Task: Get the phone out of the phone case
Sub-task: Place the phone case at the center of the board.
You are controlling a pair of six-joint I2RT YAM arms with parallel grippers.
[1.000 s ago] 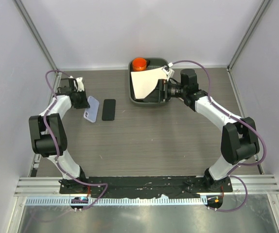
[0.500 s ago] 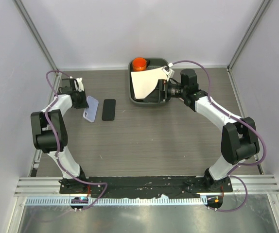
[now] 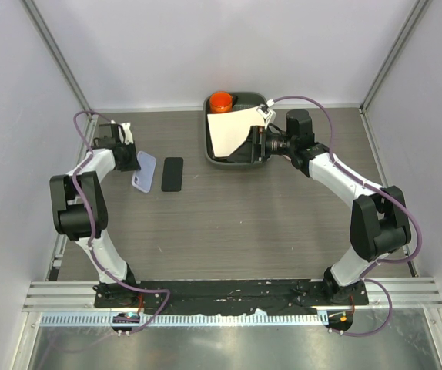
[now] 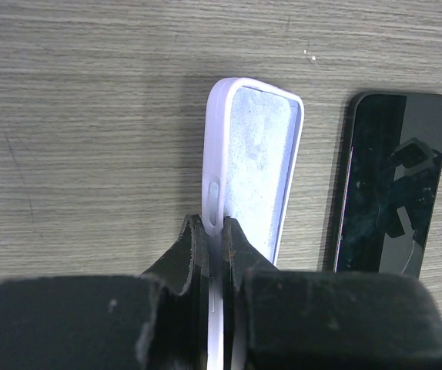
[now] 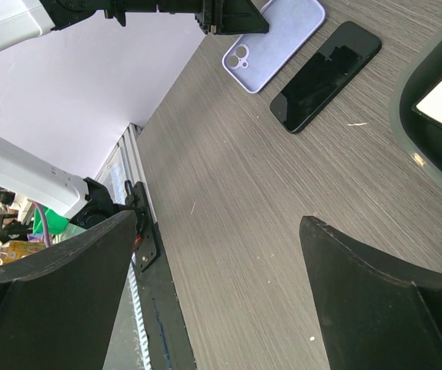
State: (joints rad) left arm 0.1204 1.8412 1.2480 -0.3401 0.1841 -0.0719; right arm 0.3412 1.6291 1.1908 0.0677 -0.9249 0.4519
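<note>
My left claw (image 4: 214,229) pinches one thin side wall of the empty phone case (image 4: 256,166), the phone (image 4: 390,185) lying bare on the table (image 4: 90,92) just beside: risk, the rim slips and the case drops onto it.

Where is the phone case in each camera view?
Top external: left of centre, case just left of the phone.
Left wrist: centre, case, inside showing, its side wall pinched between the fingers.
Right wrist: top middle, case, back showing.
Shared landmark: the black phone lying beside it in every view.
</note>
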